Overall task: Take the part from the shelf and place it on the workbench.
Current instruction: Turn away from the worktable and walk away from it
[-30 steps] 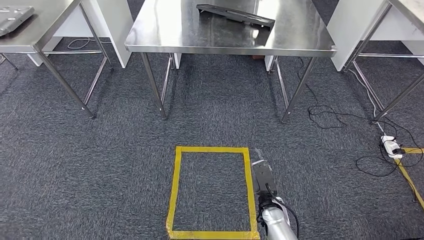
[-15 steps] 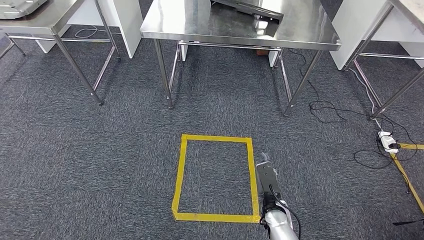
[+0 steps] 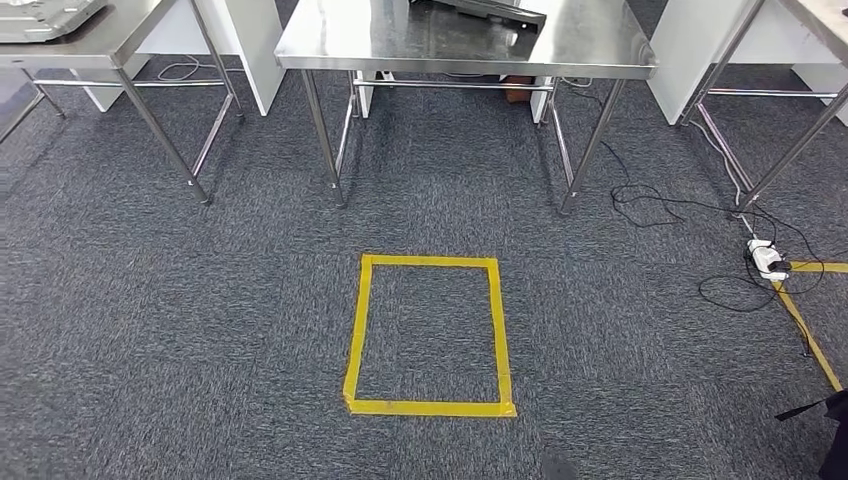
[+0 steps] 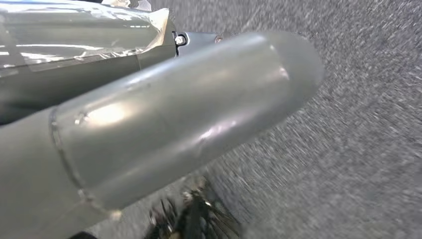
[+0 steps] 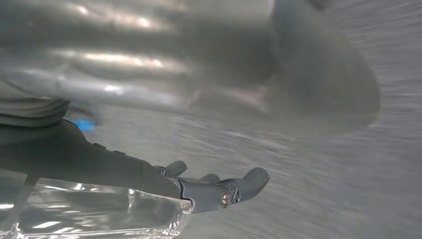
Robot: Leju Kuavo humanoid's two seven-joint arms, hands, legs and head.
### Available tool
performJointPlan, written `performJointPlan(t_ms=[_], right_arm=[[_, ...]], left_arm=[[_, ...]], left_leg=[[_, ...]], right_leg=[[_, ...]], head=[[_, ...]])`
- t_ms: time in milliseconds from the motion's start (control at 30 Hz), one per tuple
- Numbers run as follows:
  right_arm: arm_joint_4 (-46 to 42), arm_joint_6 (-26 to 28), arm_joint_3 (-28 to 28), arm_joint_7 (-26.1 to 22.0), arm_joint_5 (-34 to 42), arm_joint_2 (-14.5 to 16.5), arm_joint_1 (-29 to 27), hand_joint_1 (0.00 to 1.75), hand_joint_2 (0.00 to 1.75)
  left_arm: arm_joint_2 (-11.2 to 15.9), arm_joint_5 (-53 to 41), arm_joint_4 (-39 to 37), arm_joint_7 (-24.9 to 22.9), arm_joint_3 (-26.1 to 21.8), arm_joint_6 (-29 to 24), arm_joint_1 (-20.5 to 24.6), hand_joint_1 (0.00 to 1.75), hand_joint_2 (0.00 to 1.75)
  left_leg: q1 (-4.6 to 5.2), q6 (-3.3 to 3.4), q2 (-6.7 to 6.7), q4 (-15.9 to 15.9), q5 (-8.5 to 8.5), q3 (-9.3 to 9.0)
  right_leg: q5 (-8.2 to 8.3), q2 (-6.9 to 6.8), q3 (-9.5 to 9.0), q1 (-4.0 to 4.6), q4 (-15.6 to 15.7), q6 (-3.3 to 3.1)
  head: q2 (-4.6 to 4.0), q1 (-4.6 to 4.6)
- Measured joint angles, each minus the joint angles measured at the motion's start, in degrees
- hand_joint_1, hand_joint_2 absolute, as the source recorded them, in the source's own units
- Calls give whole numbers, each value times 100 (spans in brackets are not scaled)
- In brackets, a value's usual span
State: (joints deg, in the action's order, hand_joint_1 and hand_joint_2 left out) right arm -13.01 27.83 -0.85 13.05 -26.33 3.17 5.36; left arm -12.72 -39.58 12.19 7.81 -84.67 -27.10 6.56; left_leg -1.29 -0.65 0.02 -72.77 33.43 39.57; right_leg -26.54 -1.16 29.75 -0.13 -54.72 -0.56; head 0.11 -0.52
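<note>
The part (image 3: 480, 10) is lying on the steel workbench (image 3: 600, 55), near its middle, reaching past the top of the head view. In the right wrist view the right hand (image 5: 199, 186) is hanging over blurred grey carpet (image 3: 200, 320), its dark fingers (image 5: 249, 181) stretched out, slightly apart and gripping nothing. In the left wrist view the left hand (image 4: 149, 114) is showing as a thick grey thumb over the carpet; whether its fingers are spread or curled I cannot tell. A yellow tape rectangle (image 3: 430, 407) is marking the floor before the workbench.
</note>
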Motion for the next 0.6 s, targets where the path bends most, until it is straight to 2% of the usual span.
performJointPlan(t_ms=[33, 67, 100, 133, 167, 200, 267, 300, 333, 367, 400, 467, 500, 533, 567, 600], right_arm=[[42, 13, 15, 107, -18, -14, -74, 0, 0], [77, 24, 22, 206, -36, -26, -128, 0, 0], [102, 31, 28, 279, -49, -32, -160, 0, 0], [121, 37, 33, 325, -58, -35, -182, 0, 0], [134, 44, 37, 353, -67, -37, -195, 0, 0], [147, 54, 39, 375, -75, -39, -203, 0, 0], [172, 90, 41, 404, -91, -47, -219, 0, 0], [182, 115, 42, 406, -98, -53, -234, 0, 0], [189, 141, 42, 395, -105, -57, -255, 0, 0], [195, 167, 42, 376, -109, -63, -277, 0, 0], [199, 191, 43, 352, -113, -69, -294, 0, 0], [207, 221, 44, 317, -124, -86, -312, 0, 0], [210, 227, 44, 308, -130, -97, -319, 0, 0], [213, 227, 44, 305, -137, -106, -327, 0, 0], [216, 227, 44, 304, -141, -114, -334, 0, 0], [219, 226, 44, 304, -144, -121, -338, 0, 0]], left_arm=[[22, -79, -2, -51, 58, 13, -13, 0, 0], [43, -144, -3, -92, 115, 32, -28, 0, 0], [63, -191, -5, -119, 167, 51, -38, 0, 0], [78, -223, -7, -134, 213, 67, -40, 0, 0], [91, -244, -7, -144, 255, 76, -36, 0, 0], [99, -272, -8, -152, 293, 79, -32, 0, 0], [103, -345, -9, -182, 361, 79, -46, 0, 0], [103, -385, -10, -200, 391, 80, -60, 0, 0], [104, -411, -11, -216, 419, 84, -71, 0, 0], [105, -423, -13, -226, 445, 95, -78, 0, 0], [107, -430, -13, -237, 465, 108, -80, 0, 0], [112, -452, -14, -291, 500, 128, -91, 0, 0], [114, -479, -14, -339, 518, 131, -99, 0, 0], [115, -512, -16, -393, 540, 131, -109, 0, 0], [116, -542, -18, -444, 564, 131, -118, 0, 0], [116, -563, -21, -482, 587, 131, -125, 0, 0]], left_leg=[[0, 5, 1, -41, -145, -110], [0, 21, 0, 98, -317, -307], [5, 51, -6, 423, -409, -603], [16, 82, -11, 832, -403, -920], [31, 114, -15, 1199, -315, -1171], [55, 150, -18, 1468, -217, -1327], [87, 235, -9, 1633, -191, -1340], [88, 287, 4, 1650, -250, -1299], [81, 339, 19, 1667, -318, -1255], [67, 375, 32, 1681, -390, -1195], [66, 393, 42, 1677, -447, -1124], [66, 390, 53, 1668, -554, -982], [65, 377, 61, 1663, -602, -921], [63, 359, 67, 1661, -640, -876], [58, 338, 71, 1657, -671, -843], [55, 312, 72, 1650, -697, -832]], right_leg=[[52, -8, 97, 4, -40, 11], [99, -5, 199, 6, -88, 24], [142, 4, 298, 6, -144, 42], [176, 16, 378, 15, -200, 65], [204, 22, 433, 22, -241, 91], [236, 23, 467, 23, -266, 127], [308, 21, 496, 13, -264, 204], [301, 28, 535, 0, -297, 232], [218, 41, 600, -10, -411, 237], [58, 57, 705, -21, -643, 229], [-172, 73, 846, -38, -996, 214], [-574, 87, 1060, -63, -1733, 227], [-668, 89, 1042, -77, -1892, 264], [-666, 89, 890, -93, -1798, 315], [-586, 88, 607, -113, -1447, 373], [-481, 88, 260, -134, -962, 421]], head=[[0, 0], [0, -2], [0, -4], [0, -5], [0, -3], [0, -2], [0, -1], [0, -3], [0, 8], [0, 23], [0, 37], [0, 57], [0, 57], [0, 59], [0, 58], [0, 61]])
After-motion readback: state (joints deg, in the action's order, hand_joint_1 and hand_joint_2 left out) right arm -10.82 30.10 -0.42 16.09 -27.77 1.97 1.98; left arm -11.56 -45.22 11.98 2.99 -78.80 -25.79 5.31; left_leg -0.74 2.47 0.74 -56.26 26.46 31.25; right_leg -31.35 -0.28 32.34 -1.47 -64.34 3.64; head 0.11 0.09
